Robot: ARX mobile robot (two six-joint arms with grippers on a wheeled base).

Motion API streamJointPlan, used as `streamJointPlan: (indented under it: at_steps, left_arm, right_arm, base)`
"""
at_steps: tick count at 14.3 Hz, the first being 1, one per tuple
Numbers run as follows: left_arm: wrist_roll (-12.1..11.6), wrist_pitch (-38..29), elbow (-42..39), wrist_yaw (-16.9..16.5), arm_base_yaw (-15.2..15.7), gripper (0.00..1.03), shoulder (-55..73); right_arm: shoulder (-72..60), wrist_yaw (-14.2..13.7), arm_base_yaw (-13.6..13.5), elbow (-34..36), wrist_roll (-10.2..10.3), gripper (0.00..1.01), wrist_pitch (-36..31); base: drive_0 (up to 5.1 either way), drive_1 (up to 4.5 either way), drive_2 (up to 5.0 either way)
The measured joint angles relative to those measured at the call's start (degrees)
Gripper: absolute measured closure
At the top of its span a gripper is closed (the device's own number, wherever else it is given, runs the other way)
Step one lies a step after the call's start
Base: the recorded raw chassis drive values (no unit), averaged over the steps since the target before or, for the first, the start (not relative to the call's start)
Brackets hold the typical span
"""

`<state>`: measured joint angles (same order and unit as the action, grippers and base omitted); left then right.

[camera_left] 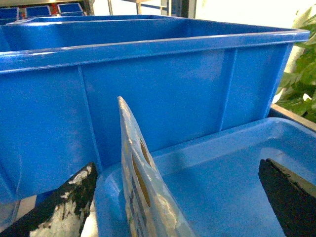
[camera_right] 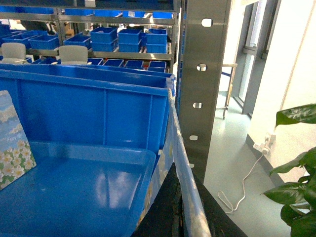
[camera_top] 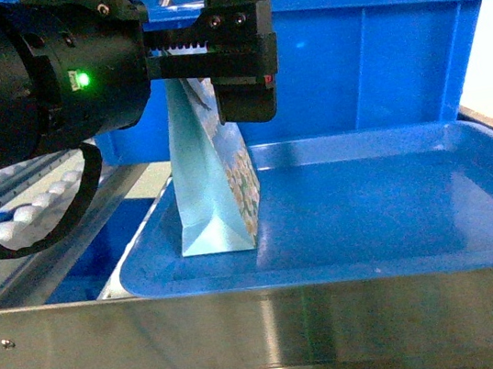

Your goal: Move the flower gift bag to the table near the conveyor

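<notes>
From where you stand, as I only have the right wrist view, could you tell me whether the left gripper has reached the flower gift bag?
Observer: Yes. In the left wrist view the left gripper straddles the flower gift bag, with its jaws open and touching nothing.
Operator: Thank you. Is the bag centred between the fingers?
Observer: No, it sits nearer the finger on the left of that view.
Operator: What lies beyond the tray's far side from me?
Observer: In the head view, the conveyor shows its white rollers left of the blue tray.
</notes>
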<state>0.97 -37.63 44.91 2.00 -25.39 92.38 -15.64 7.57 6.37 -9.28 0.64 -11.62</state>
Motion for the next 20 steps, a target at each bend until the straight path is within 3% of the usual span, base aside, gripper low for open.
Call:
streamJointPlan:
  at_steps: [9,12,18,20]
  left_arm:
    - [-0.09,0.33,0.98,2.49,-0.79,1.02,1.86]
    - [-1.57,-0.68,1.05,5.44,-1.79,1.01,1.86]
    - [-7.3,-5.77,-0.26,12.15,-2.49,1.01,-1.03]
    - [-7.45,-6.16,-2.99,12.83,-1.55,1.01,-5.55]
  right_arm:
    - [0.0,0.02,0.0,0.0,0.0,0.99,0.0]
    - [0.0,0.02,0.0,0.0,0.0,0.99,0.0]
    - [0.0,0.0,0.0,0.0,0.0,0.99,0.02]
    - [0.0,0.0,0.0,0.0,0.0,0.99,0.0]
  base:
    - [0.0,0.0,0.0]
    - [0.0,0.0,0.0]
    - [0.0,0.0,0.0]
    - [0.0,0.0,0.0]
